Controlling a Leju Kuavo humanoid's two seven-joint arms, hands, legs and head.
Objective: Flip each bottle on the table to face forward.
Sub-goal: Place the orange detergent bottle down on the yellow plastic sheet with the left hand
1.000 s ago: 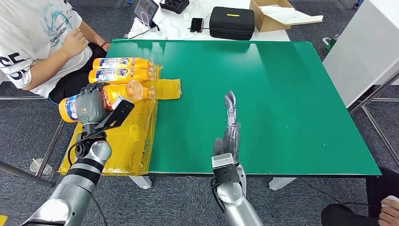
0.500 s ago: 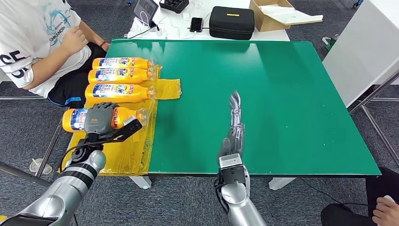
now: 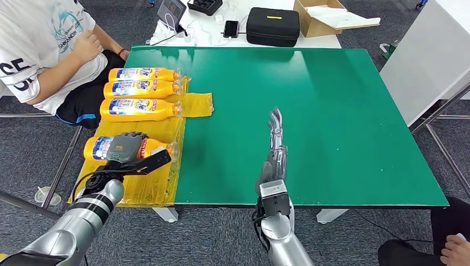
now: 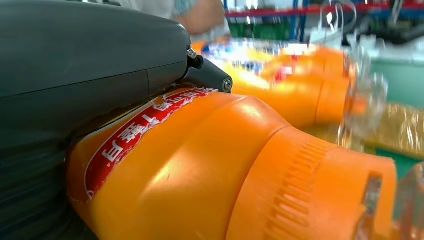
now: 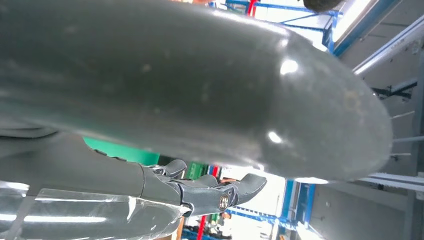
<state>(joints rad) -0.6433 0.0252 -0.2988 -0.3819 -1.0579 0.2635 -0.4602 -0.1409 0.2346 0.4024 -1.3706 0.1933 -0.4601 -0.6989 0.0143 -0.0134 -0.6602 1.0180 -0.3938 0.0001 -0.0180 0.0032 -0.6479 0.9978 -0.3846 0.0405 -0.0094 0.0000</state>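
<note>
Gripping fourth bottle (image 3: 105, 148) with left hand (image 3: 123, 148) fingers wrapped, right hand (image 3: 274, 145) outstretched

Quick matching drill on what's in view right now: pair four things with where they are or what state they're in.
Things:
1. left hand
2. right hand
3. black zipped case
4. three orange plastic bottles lying in a row

Places or states:
A. on the white table beyond the green table
B. gripping an orange bottle with a blue-and-white label
C. held flat and extended over the green table, holding nothing
D. on the yellow plastic sheet, near the seated person

Pairs: 1-B, 2-C, 3-A, 4-D
</note>
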